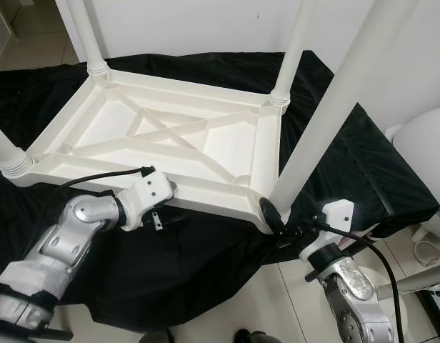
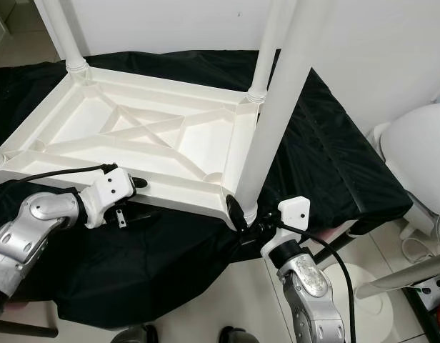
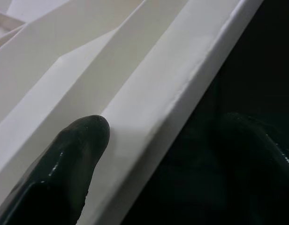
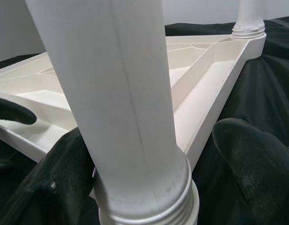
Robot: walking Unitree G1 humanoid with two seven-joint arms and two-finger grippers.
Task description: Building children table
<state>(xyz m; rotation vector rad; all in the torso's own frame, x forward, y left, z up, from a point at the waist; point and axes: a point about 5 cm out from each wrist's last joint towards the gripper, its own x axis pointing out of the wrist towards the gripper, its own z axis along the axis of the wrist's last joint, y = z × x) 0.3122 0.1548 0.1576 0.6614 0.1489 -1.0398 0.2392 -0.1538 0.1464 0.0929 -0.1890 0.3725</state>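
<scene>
No lettering, label, brand mark or number can be read anywhere here, on the white plastic or on the black cloth.

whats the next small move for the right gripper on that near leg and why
Probably twist or press the white plastic table leg further into its corner socket. The right gripper has a finger on each side of the leg's base, threads show at the collar, and the left gripper is still moving, its open fingers either side of the upturned white tabletop's rim.
</scene>
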